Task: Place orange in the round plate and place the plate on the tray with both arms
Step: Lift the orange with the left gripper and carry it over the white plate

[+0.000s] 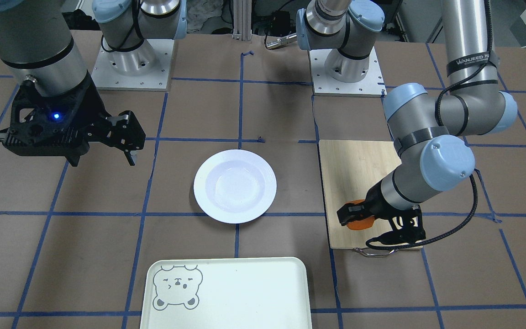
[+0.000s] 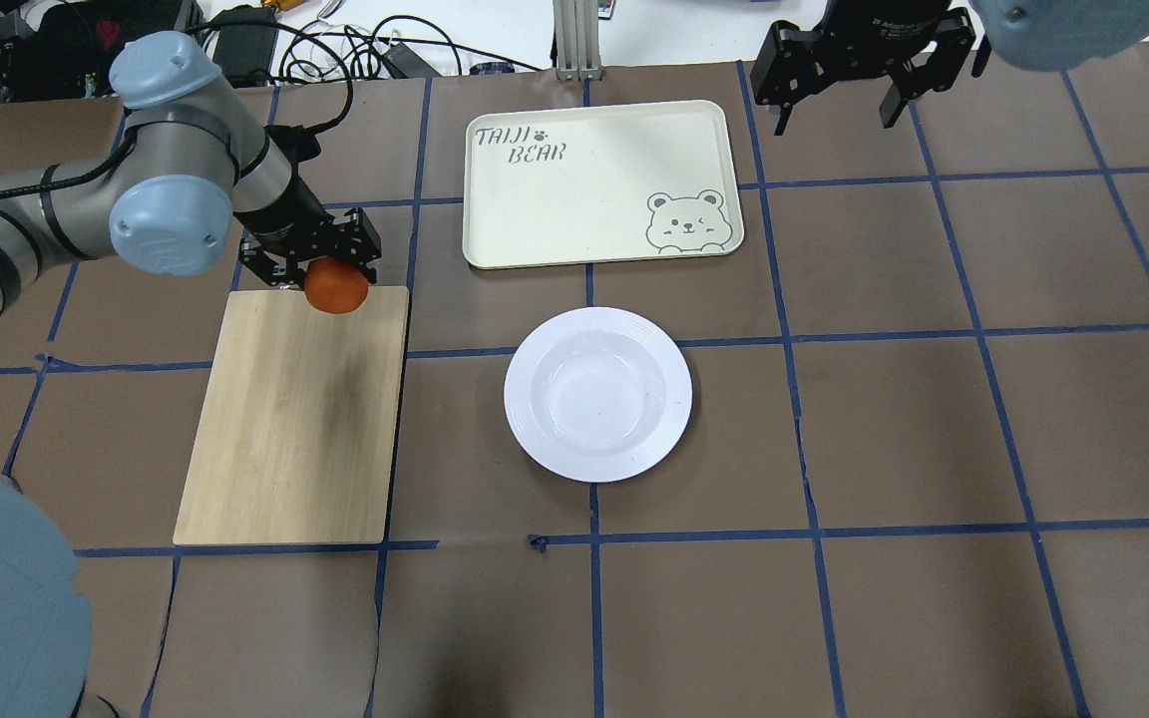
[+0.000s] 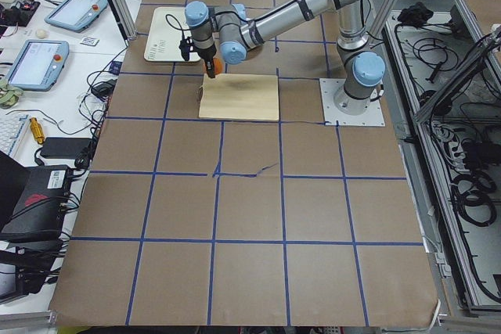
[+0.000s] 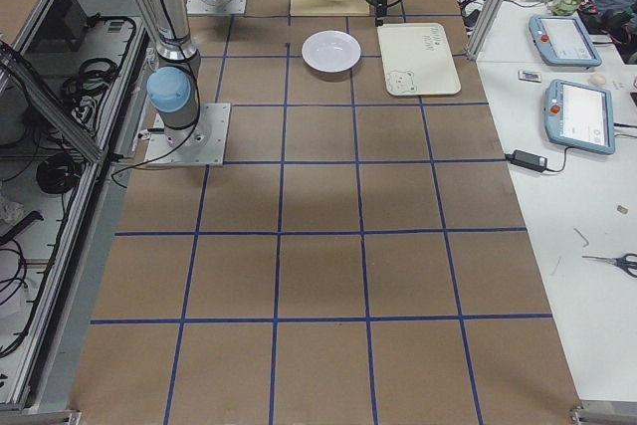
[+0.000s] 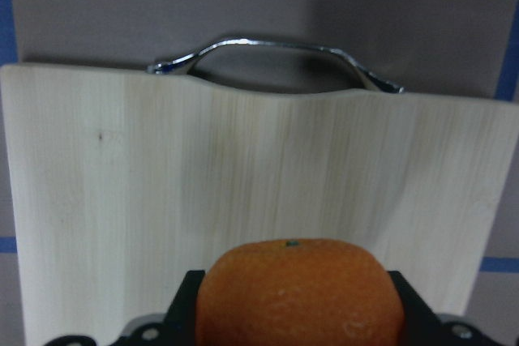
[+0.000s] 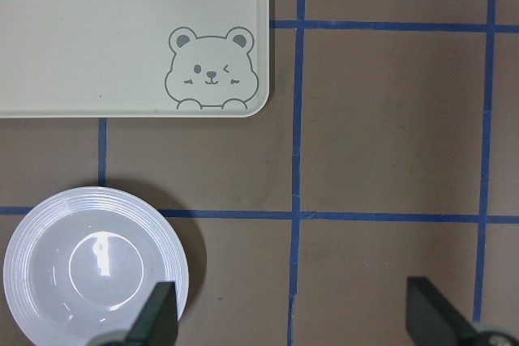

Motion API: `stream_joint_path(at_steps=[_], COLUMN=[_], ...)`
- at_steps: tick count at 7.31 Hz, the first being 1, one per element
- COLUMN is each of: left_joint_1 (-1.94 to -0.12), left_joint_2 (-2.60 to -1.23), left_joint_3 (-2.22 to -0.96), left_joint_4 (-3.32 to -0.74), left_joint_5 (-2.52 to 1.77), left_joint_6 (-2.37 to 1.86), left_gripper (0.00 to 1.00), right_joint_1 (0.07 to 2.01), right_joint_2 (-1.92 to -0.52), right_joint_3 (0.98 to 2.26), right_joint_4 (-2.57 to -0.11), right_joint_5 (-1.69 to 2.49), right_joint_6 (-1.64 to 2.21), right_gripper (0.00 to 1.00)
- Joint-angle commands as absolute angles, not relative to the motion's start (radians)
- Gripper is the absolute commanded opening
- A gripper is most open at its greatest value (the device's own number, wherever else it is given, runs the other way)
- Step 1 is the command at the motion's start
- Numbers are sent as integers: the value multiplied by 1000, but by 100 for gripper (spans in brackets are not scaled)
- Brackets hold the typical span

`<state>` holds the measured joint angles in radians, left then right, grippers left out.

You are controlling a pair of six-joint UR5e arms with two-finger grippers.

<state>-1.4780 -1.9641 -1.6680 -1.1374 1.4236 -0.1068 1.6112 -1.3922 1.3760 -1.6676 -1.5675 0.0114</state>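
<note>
My left gripper is shut on the orange, with a black finger on each side of it in the left wrist view. The orange is low over the handle end of the wooden board; I cannot tell whether it touches the wood. The white round plate lies empty at the table's middle, to the right of the board in the overhead view. Beyond it is the mint-white tray with its bear face, also empty. My right gripper hangs open above the table beside the tray's bear corner, nothing between its fingers.
The board's metal handle sticks out toward the far side of the table. Brown paper with blue tape lines covers the table. In the right wrist view the plate and the tray lie below and left of that gripper.
</note>
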Motion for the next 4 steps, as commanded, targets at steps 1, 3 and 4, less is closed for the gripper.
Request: stream_joint_path(at_steps=[1,3,4], left_joint_1=[-1616,-1730,-1785], left_joint_2=[-1983,-1999,-1999], left_joint_3=[-1643,-1651,-1655], left_joint_4=[-1132,-1121,-1121], left_joint_5=[1338,1312,1312], left_joint_6=[-320,-472,-512], left_gripper=[0,0,0], right_joint_1=[1611,1611,1611], right_joint_2=[-1393,-1393,-1393], right_joint_3=[1376,1376,1374], right_joint_4=[-1667,-1669,-1667], right_joint_5=[-1563,-1566,-1563], right_joint_6=[12,12,11], right_gripper=[100,100,100])
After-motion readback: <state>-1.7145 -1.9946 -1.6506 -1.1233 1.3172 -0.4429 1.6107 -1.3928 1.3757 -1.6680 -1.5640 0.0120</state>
